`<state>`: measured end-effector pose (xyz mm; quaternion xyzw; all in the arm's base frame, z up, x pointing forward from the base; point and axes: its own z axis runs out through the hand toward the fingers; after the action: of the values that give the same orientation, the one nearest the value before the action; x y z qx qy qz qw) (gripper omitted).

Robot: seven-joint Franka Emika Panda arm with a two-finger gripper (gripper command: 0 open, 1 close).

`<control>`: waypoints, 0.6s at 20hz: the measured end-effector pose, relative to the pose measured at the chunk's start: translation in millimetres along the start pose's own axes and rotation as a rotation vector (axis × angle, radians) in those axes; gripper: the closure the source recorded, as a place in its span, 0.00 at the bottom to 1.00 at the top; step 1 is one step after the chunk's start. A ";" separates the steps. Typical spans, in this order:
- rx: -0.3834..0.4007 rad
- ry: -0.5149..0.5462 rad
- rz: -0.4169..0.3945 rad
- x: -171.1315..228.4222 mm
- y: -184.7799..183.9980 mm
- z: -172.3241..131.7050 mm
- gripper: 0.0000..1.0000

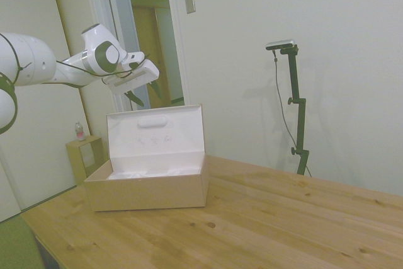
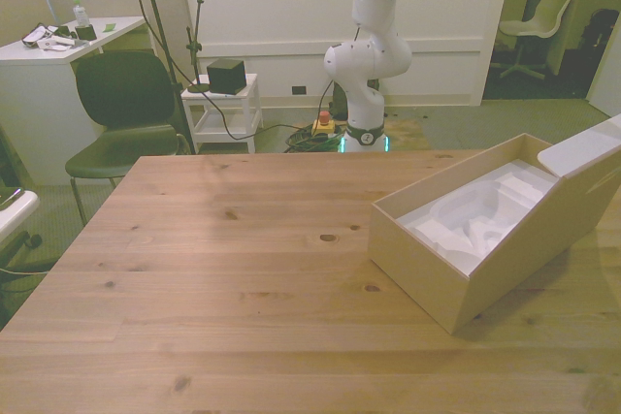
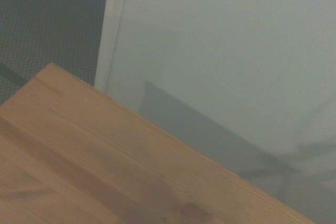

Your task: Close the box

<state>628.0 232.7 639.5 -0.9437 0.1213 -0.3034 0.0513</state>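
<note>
Front view crops the box (image 2: 456, 259) lid; side view shows the claw (image 1: 144, 94) spread, empty.

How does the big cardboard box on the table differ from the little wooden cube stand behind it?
The box is much larger and lies on the table; the cube stand sits beyond the table's edge, lower down. The box is white inside with its lid raised upright; the stand has no lid and carries a small bottle on top. Both are brownish and open.
</note>
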 end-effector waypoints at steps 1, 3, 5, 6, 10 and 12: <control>-0.006 -0.006 -0.001 0.4 -0.9 6.1 0.00; -0.018 -0.018 -0.002 0.8 -2.9 17.0 0.00; -0.035 -0.036 -0.002 0.0 -3.5 25.3 0.00; -0.046 -0.047 0.001 -0.3 -1.5 28.2 0.00; -0.105 -0.098 0.034 2.7 16.6 26.8 0.00; -0.130 -0.123 0.066 2.8 27.0 20.1 0.00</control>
<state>636.6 206.3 620.2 -0.9574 0.1686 -0.2342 0.0071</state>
